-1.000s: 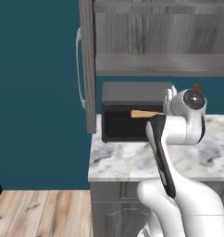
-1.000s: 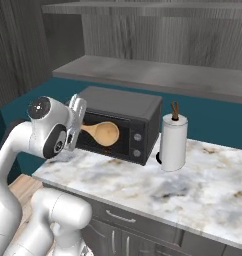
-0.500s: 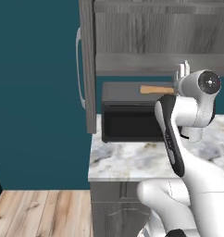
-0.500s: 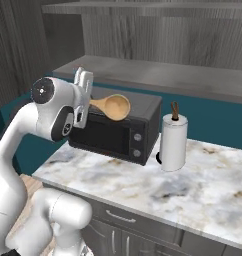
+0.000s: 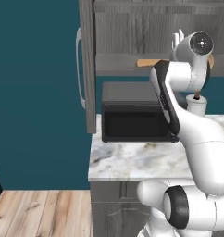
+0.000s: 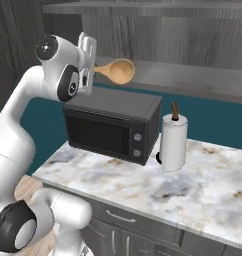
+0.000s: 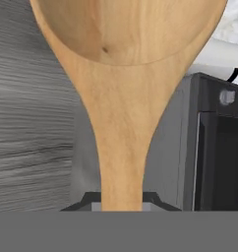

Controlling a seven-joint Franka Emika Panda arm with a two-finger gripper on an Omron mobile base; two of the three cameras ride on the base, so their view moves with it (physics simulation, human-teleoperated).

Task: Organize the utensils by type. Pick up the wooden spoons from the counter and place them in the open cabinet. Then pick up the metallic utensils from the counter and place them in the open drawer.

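My gripper (image 6: 89,67) is shut on the handle of the long tan wooden spoon (image 6: 117,70), held level high above the microwave. The spoon's round bowl points to the right, along the front of the grey shelf (image 6: 193,76) of the open cabinet. In the left base view the spoon's handle end (image 5: 148,62) sticks out left of my arm, level with that shelf (image 5: 118,65). In the hand view the spoon (image 7: 122,98) runs up from between my fingertips (image 7: 79,205). The marble counter (image 6: 143,182) lies below. The metallic utensils and the open drawer are out of view.
A black microwave (image 6: 113,122) stands on the counter under the spoon, with a paper towel roll (image 6: 173,142) to its right. The cabinet's open door (image 5: 88,65), with its long silver handle (image 5: 78,69), stands at the left. Dark grey floor cabinets (image 6: 143,232) sit under the counter.
My arm has risen, carrying the wooden spoon from in front of the microwave's face up to the height of the cabinet shelf. The grip has stayed shut.
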